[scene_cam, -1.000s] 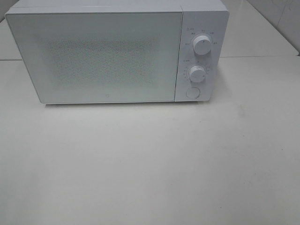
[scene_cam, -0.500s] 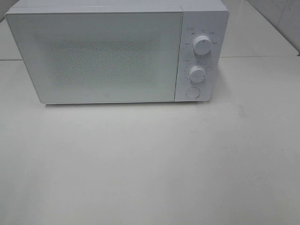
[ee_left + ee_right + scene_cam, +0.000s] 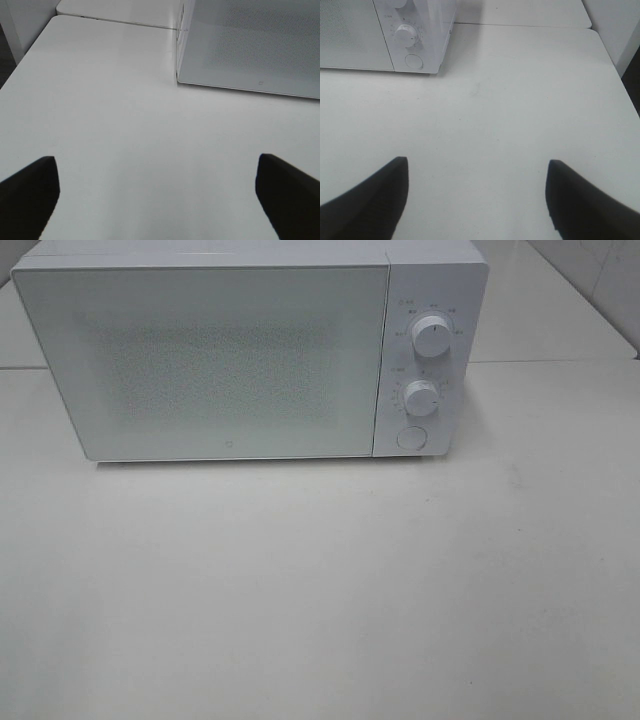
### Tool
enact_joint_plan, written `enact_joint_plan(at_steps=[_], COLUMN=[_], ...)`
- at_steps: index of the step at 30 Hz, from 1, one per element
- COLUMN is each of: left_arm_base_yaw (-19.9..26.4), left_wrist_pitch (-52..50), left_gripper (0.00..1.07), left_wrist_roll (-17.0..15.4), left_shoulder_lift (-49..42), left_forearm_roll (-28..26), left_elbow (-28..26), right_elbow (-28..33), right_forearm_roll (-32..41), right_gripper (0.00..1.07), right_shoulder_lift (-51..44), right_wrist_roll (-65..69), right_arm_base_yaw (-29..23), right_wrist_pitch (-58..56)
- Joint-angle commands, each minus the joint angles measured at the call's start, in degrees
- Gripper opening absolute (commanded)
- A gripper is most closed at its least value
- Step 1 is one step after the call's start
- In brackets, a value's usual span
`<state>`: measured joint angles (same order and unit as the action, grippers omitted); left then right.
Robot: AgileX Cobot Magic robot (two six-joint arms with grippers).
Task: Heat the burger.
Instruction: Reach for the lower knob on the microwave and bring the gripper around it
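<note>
The burger is out of view in every frame. A white microwave (image 3: pixel 250 350) stands at the back of the white table (image 3: pixel 320 590) with its door (image 3: pixel 205 360) shut; it also shows in the left wrist view (image 3: pixel 250 45) and the right wrist view (image 3: pixel 385 35). Neither arm appears in the exterior high view. My left gripper (image 3: pixel 157 187) hovers over bare table near the microwave's left front corner, wide open with nothing between its fingers (image 3: pixel 30 192). Over the table in front of the microwave's control side, my right gripper (image 3: pixel 475 192) is open and empty too.
The microwave's control panel carries two round knobs (image 3: pixel 431 337) (image 3: pixel 421 397) and a round button (image 3: pixel 411 437). A seam between tabletops (image 3: pixel 560 362) runs behind the microwave. The table's right edge (image 3: pixel 615 65) shows in the right wrist view.
</note>
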<state>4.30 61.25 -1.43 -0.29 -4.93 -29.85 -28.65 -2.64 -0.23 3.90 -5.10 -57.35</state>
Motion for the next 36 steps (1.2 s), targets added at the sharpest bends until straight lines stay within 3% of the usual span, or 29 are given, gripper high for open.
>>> enact_joint_plan(at_steps=[1,14,36], left_arm_base_yaw=[0.2,0.2,0.2], left_wrist_pitch=[0.0,0.0,0.0], left_gripper=[1.00,1.00,1.00], left_wrist_roll=[-0.2,-0.2,-0.2], left_shoulder_lift=[-1.3,-1.3,-1.3], left_forearm_roll=[-0.5,-0.5,-0.5], left_elbow=[0.2,0.2,0.2], right_elbow=[0.1,-4.3,-4.3], right_forearm_roll=[0.1,-0.6,-0.3], right_gripper=[0.75,0.75,0.75], right_shoulder_lift=[-1.5,4.6,34.5], right_wrist_roll=[-0.6,-0.7,-0.6], right_arm_base_yaw=[0.4,0.4,0.4], right_wrist_pitch=[0.4,6.9,34.8])
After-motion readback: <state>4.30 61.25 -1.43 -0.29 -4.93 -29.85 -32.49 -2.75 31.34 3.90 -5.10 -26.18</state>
